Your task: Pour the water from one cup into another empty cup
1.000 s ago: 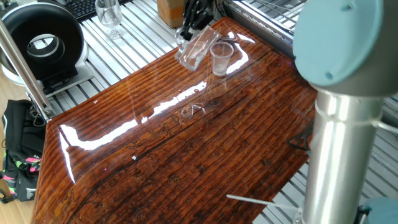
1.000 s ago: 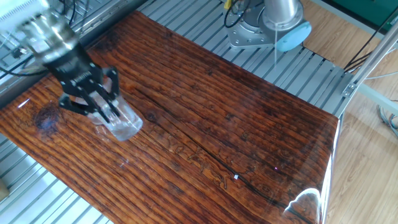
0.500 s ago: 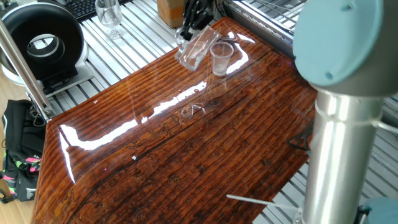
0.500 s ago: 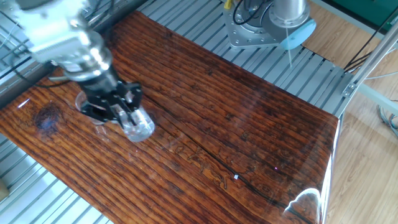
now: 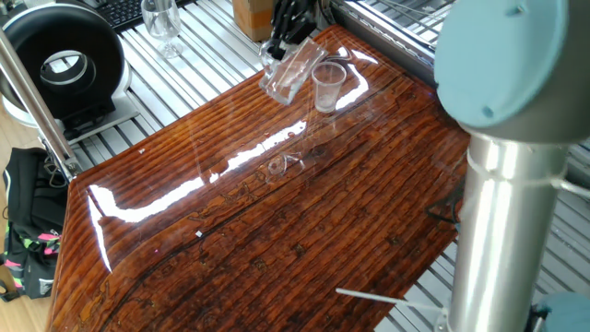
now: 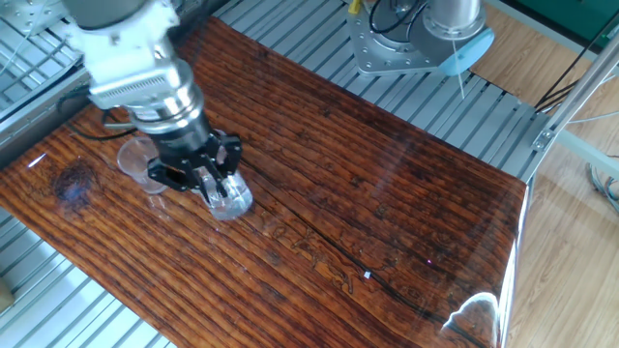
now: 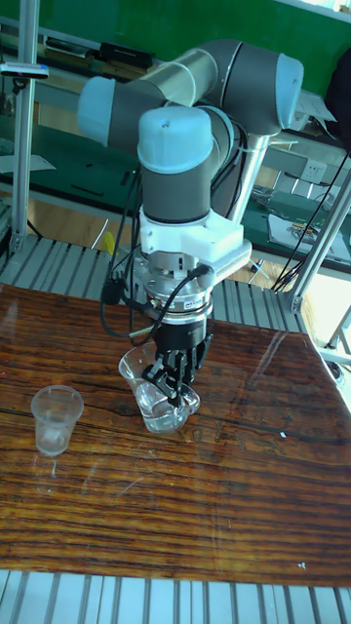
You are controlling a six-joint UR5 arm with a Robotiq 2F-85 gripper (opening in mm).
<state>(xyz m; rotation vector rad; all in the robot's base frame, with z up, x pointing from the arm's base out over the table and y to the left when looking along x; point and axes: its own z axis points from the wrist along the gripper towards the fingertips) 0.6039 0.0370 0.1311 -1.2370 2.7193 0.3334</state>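
A single dark reddish-brown wooden tabletop with a glossy grain (image 5: 277, 240) fills most of each view, resting on a ribbed metal frame. One grey and pale-blue jointed robot arm (image 7: 185, 127) reaches down over it. Its black two-finger gripper (image 7: 174, 375) is clamped on the tall clear glass tumbler with a thick base (image 7: 156, 395), one finger inside the rim and one outside as far as the tall fixed view shows.

There are two cups on the table side of the scene. The tumbler is tilted slightly, its mouth up and its thick base low near the wood; in one fixed view it leans toward the small cloudy tapered plastic cup with a rolled rim (image 5: 327, 86). The small cup stands upright on the tabletop, just beside the tumbler in two views, apart from it in the tall fixed view. A little clear water seems to pool in the tumbler's lower part, though it is hard to tell apart from the glass.

One clear stemmed glass (image 5: 162, 20) stands off the wood on the metal slats, well apart from both cups.
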